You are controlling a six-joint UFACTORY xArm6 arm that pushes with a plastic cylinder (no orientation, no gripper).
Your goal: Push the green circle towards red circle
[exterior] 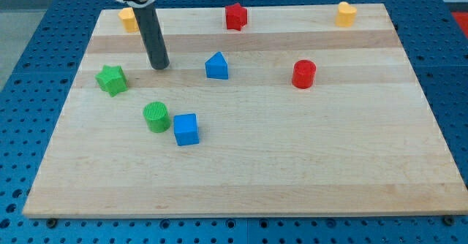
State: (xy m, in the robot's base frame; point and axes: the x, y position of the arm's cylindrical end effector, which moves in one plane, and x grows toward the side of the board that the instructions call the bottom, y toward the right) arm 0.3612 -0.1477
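Observation:
The green circle (156, 117) stands left of the board's middle, with a blue cube (186, 129) close at its lower right. The red circle (303, 74) stands right of centre, well apart from the green circle. My tip (159, 66) rests on the board above the green circle, between the green star (111, 79) on its left and a blue house-shaped block (216, 66) on its right. The tip touches no block.
A red star (235, 16) sits at the top middle. A yellow block (346, 14) is at the top right, and another yellow block (129, 19) is at the top left, partly behind the rod. The wooden board (292, 171) lies on a blue perforated table.

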